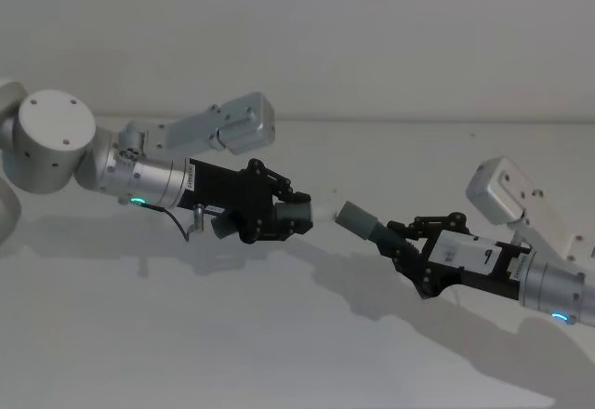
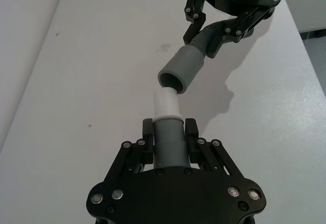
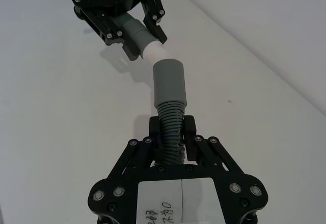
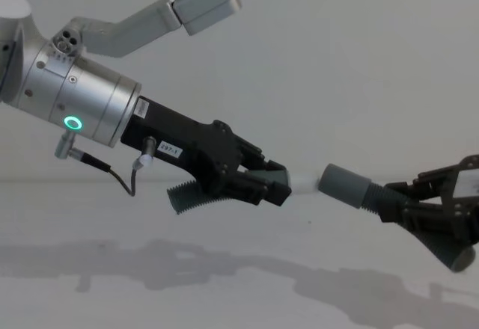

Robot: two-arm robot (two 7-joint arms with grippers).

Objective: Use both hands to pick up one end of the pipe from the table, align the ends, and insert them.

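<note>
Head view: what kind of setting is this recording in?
Probably a lab test bench: a bare white table against a plain wall, with the left gripper and right gripper holding pipe pieces.

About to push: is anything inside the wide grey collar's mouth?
The grey plastic collar looks hollow and dark; the white tip sits just at its rim, not yet inserted. Its deeper bore is hidden.

White tip [image 2: 166,103] on the left, just before collar [image 2: 179,72] on the right, above table [image 2: 91,81].

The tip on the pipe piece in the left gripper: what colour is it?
White tip, clearest in the left wrist view.
</note>
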